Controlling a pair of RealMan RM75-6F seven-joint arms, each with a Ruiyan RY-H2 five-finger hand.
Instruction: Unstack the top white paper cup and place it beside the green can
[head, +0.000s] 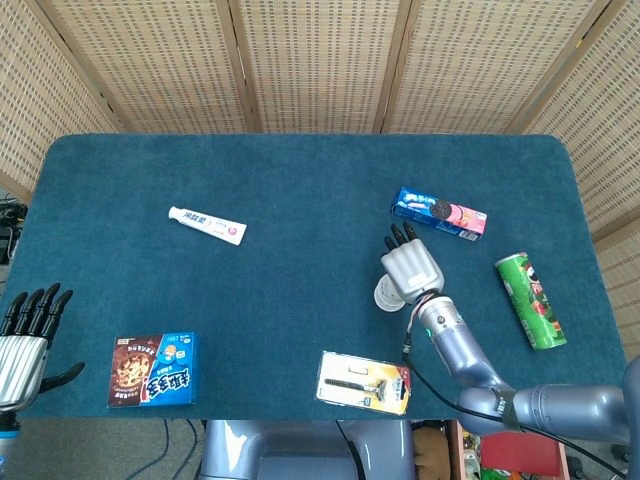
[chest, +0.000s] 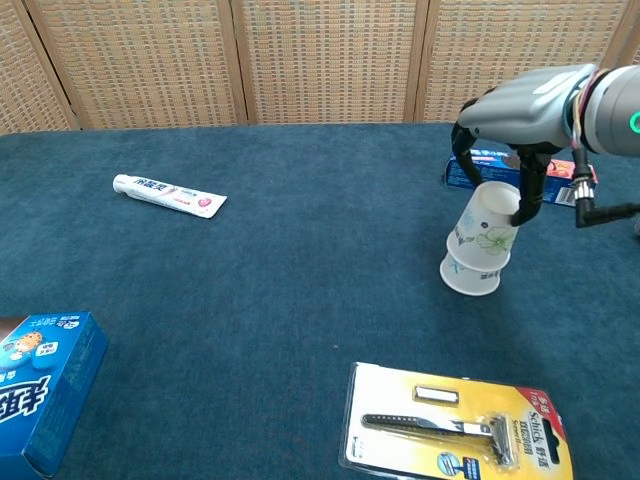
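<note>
Two white paper cups stand upside down, nested, right of the table's middle. My right hand (chest: 520, 110) grips the top cup (chest: 488, 222) from above, fingers on both sides, and has it raised and tilted partly off the lower cup (chest: 466, 277), which stays on the cloth. In the head view the right hand (head: 410, 265) covers the cups, and only a bit of white rim (head: 384, 296) shows. The green can (head: 530, 300) lies on its side near the right edge, well apart from the cups. My left hand (head: 25, 335) hangs at the front left corner with fingers spread, holding nothing.
A blue cookie pack (head: 440, 212) lies just behind the cups. A razor pack (head: 364, 381) is at the front edge. A toothpaste tube (head: 207, 224) lies at the left, and a blue biscuit box (head: 153, 369) at the front left. Wicker screens stand behind the table.
</note>
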